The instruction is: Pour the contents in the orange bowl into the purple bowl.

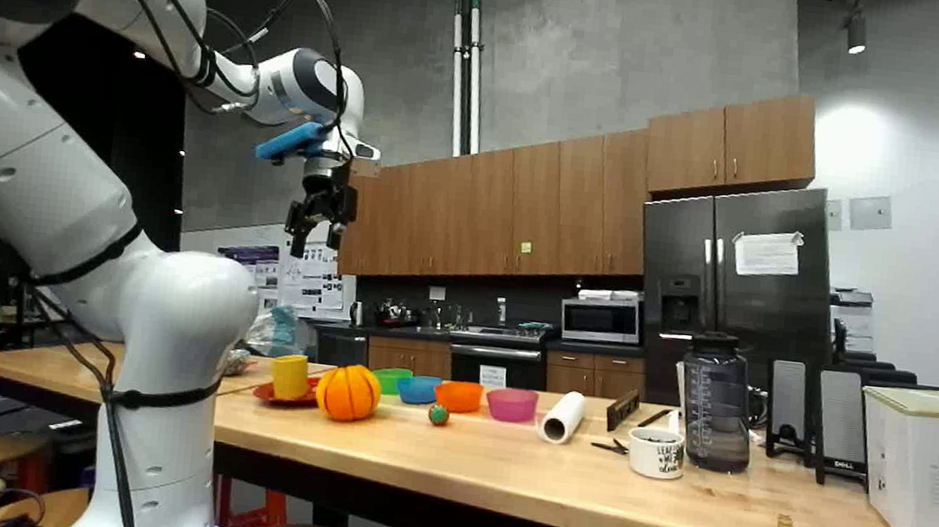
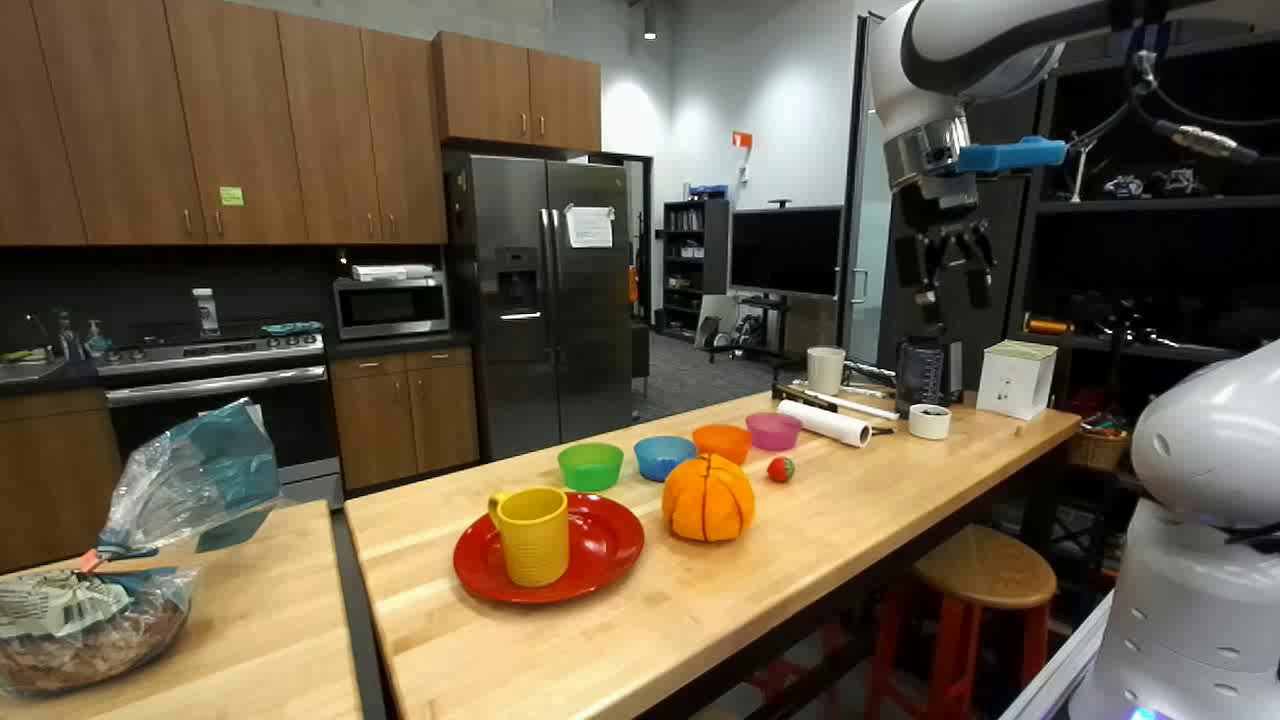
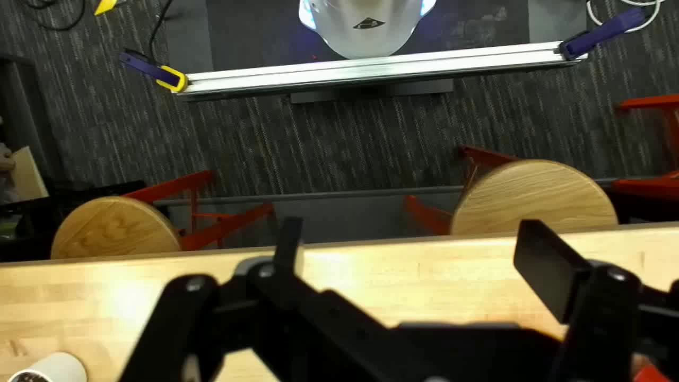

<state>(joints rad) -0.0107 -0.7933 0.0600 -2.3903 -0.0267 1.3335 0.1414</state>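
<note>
The orange bowl [image 1: 458, 397] sits upright on the wooden table, between the blue bowl and the purple bowl [image 1: 512, 405]. Both exterior views show the orange bowl [image 2: 722, 443] and the purple bowl [image 2: 773, 431] side by side. I cannot see what is inside the orange bowl. My gripper [image 1: 317, 239] is high above the table, pointing down and away from the bowls; it also shows in an exterior view [image 2: 955, 305]. In the wrist view the gripper [image 3: 411, 252] has its fingers wide apart with nothing between them. Neither bowl shows in the wrist view.
A blue bowl [image 2: 665, 457], a green bowl [image 2: 590, 466], an orange pumpkin-like ball [image 2: 708, 497] and a strawberry [image 2: 780, 469] stand near the bowls. A red plate [image 2: 610, 545] holds a yellow mug [image 2: 535, 540]. A white roll [image 1: 563, 417], white cup [image 1: 656, 453] and dark bottle [image 1: 717, 403] stand farther along.
</note>
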